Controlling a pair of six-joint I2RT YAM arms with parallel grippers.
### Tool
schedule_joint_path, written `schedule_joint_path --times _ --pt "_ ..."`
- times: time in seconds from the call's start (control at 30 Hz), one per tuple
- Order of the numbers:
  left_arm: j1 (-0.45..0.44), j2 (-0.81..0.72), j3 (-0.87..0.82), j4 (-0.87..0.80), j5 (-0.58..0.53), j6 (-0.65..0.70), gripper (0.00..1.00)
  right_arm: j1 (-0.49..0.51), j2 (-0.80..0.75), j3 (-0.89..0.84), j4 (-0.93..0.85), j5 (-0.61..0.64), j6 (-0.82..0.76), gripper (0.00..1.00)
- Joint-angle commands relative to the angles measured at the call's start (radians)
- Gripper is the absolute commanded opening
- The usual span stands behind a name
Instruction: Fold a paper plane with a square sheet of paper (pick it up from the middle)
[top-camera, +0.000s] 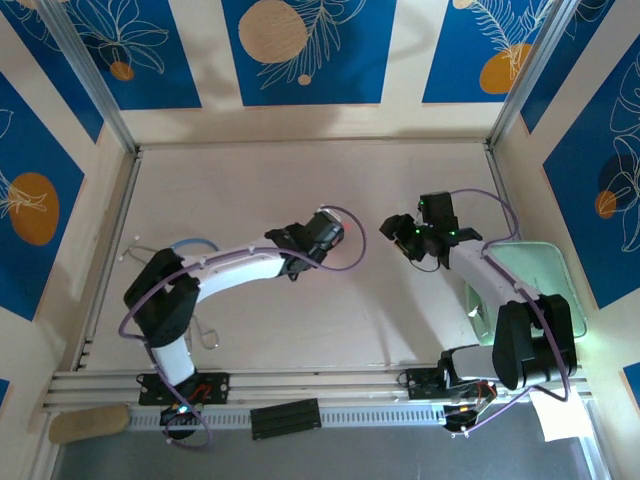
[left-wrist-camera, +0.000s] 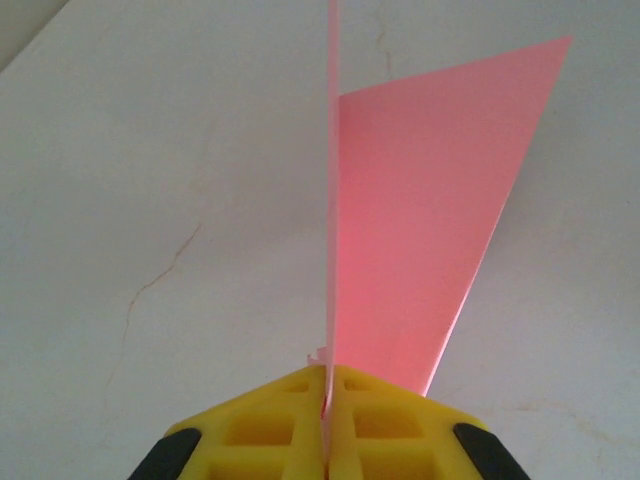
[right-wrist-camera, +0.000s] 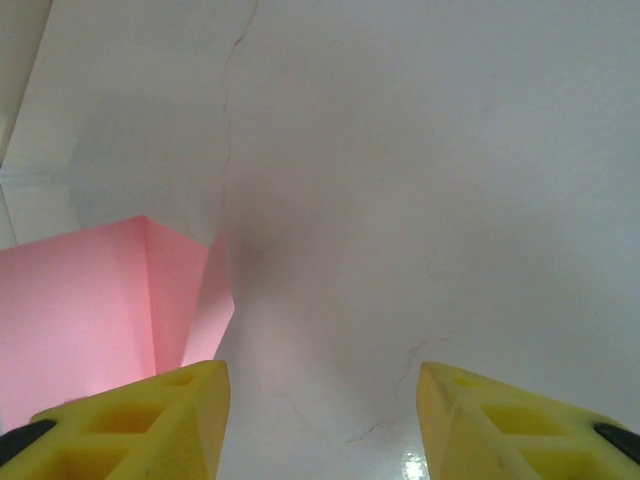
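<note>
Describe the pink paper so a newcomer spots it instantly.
Start at the pale table, then the left gripper near its middle. The pink sheet is pinched in that shut gripper, one layer standing on edge, a triangular flap spreading right. Unlike the pale green pad at the table's right edge, it is thin and pink.

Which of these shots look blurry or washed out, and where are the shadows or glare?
Left wrist view: the pink paper glows, its upright edge washed pale; right wrist view: the paper blurred at left, a dim shadow crosses the table, a small glint below; top view: soft shadows on the table and back wall.
</note>
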Motion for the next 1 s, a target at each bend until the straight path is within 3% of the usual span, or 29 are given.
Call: schedule_joint_path --times 0.0,0.13,0.43,0.57,0.77,0.97 --pt "-0.049 0.076 0.049 -0.043 -0.113 0.023 0.08 -0.020 -0.039 -0.025 -0.018 0.026 0.030 0.53" --pt "-0.110 0.156 0.110 -0.072 -0.132 0.015 0.08 -0.038 -0.053 -0.037 -0.023 0.021 0.033 0.53" --pt "-0.144 0.216 0.175 -0.113 0.011 -0.069 0.15 -0.059 -0.043 -0.054 -0.006 -0.008 0.043 0.53" --pt "-0.139 0.205 0.180 -0.132 -0.048 -0.061 0.12 -0.064 -0.038 -0.056 -0.004 -0.027 0.037 0.53" --pt "-0.117 0.155 0.165 -0.128 -0.041 -0.052 0.12 -0.029 0.030 -0.054 -0.023 -0.120 0.028 0.44" --pt "-0.104 0.139 0.163 -0.124 0.003 -0.089 0.11 0.102 0.164 -0.075 0.054 -0.182 0.103 0.31"
